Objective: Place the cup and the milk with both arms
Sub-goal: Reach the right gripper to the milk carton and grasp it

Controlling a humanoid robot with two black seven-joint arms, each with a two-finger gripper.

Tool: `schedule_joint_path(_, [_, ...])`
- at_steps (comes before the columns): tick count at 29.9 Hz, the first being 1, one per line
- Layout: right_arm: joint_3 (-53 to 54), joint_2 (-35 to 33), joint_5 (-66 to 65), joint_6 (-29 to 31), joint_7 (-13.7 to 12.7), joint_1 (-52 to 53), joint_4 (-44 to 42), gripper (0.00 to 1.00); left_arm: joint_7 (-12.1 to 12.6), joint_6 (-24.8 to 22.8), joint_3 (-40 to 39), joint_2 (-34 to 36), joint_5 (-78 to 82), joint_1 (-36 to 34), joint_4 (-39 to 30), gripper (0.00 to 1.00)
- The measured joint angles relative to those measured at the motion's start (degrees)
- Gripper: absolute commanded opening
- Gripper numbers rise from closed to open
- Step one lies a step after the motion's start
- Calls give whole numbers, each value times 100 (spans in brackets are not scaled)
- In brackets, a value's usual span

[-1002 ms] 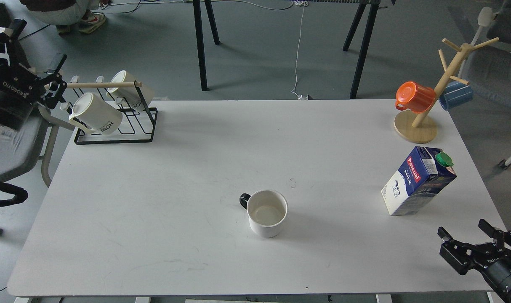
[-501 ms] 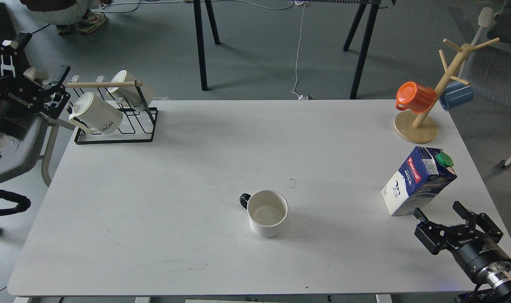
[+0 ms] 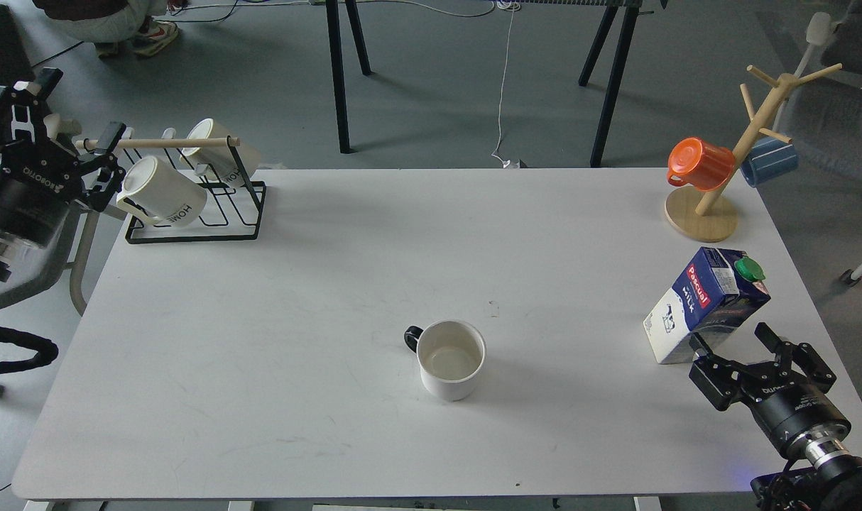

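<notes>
The white cup (image 3: 451,358) with a small black handle stands upright near the middle of the white table (image 3: 296,284), handle to the left. The blue and white milk carton (image 3: 704,301) with a green cap stands near the right edge. My right gripper (image 3: 733,341) is open just in front of the carton's base, its fingers close to the carton's lower right corner and not closed on it. My left gripper (image 3: 79,110) is open, off the table's far left corner, beside the mug rack and far from the cup.
A black wire rack (image 3: 193,220) with two cream "HOME" mugs (image 3: 165,195) stands at the back left, right next to my left gripper. A wooden mug tree (image 3: 701,213) with an orange cup (image 3: 701,165) and a blue cup (image 3: 768,160) stands at the back right.
My right gripper has moved up and left from the table's front right corner to the carton's base. My left gripper has shifted right, closer to the rack. Cup and carton have not moved.
</notes>
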Motion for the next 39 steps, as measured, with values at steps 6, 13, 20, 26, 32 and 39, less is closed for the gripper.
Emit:
schedule_joint_path(6, [7,142,-115,0,41,82,-56,99,0,0,0,-3,3,59,1,89])
schedule_joint_path(13, [24,216,-121,0,45,98,-212,99,0,0,-2,-9,4,121,3,89])
schedule_joint_path(20, [206,280,-114,0,42,109,-325,99,0,0,-4,-12,3,124,3,89])
schedule_joint_path(26, [217,407,-114,0,41,247,-369,99,0,0,-3,-24,5,133,3,89])
schedule_joint_path(32, [179,644,-178,0,43,318,-524,84,0,0,3,-28,12,141,3,89])
schedule_joint_path(39, [218,865,-682,0,74,332,-548,46,0,0,29,-31,12,156,43,90])
